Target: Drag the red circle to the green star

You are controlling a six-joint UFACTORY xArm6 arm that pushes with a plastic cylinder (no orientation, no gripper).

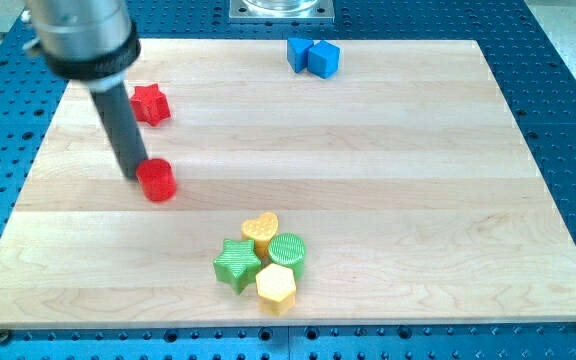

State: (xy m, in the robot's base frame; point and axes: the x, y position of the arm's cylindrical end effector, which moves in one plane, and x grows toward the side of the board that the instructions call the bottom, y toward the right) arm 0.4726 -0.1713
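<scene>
The red circle [156, 180] lies on the wooden board at the view's left of centre. My tip [134, 176] touches its left side. The green star [236, 263] lies near the view's bottom centre, down and to the right of the red circle, well apart from it. It sits in a tight cluster with a yellow heart [262, 229], a green circle [288, 250] and a yellow hexagon [276, 286].
A red star [150, 103] lies at the upper left, just right of the rod. A blue triangle [298, 52] and a blue cube [322, 58] touch each other at the top centre. The board [418, 200] rests on a blue perforated table.
</scene>
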